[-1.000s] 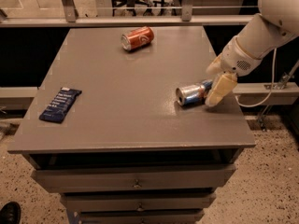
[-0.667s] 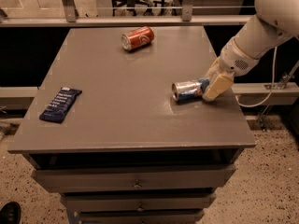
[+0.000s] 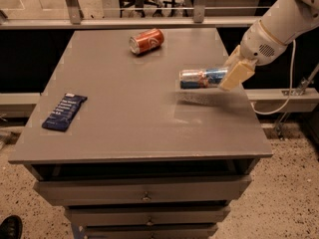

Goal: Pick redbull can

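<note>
the can point(image 3: 199, 77) is held sideways by one end, a little above the right side of the table point(image 3: 124, 118), with the gripper point(image 3: 231, 70) fingers closed on it, and since only the end is pinched, it could be tipped, slipped out and dropped.

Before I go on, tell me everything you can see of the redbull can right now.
The redbull can is a slim metal can, silver and blue with a small red mark, its shiny top facing left. It lies horizontal, seemingly just above the grey table, with a shadow beneath it, near the right edge. The gripper is closed on its right end; nothing else touches it.
</note>
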{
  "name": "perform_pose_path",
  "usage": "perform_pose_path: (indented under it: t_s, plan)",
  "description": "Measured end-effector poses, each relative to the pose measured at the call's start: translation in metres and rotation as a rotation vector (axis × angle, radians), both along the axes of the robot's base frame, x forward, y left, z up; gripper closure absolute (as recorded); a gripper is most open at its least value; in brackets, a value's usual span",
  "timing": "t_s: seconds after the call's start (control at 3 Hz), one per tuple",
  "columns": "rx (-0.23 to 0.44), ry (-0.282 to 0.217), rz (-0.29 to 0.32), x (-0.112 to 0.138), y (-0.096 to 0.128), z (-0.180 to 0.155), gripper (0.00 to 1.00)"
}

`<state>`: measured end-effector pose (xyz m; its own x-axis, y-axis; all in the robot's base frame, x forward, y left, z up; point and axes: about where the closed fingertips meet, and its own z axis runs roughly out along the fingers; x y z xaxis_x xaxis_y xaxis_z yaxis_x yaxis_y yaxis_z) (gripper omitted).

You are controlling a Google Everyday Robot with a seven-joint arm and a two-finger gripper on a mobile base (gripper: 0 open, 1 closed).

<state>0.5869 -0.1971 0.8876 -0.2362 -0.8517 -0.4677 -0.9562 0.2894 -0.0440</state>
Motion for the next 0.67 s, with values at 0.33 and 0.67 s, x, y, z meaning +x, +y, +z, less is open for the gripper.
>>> perform_pose_path:
  t_s: [0.33,0.67]
  plan:
    - [0.058,-0.033,-0.006,-0.0048,0.0012,0.0334,1.0]
    - [0.069,-0.04,-0.004,-0.0041,0.0029,0.0383,1.0]
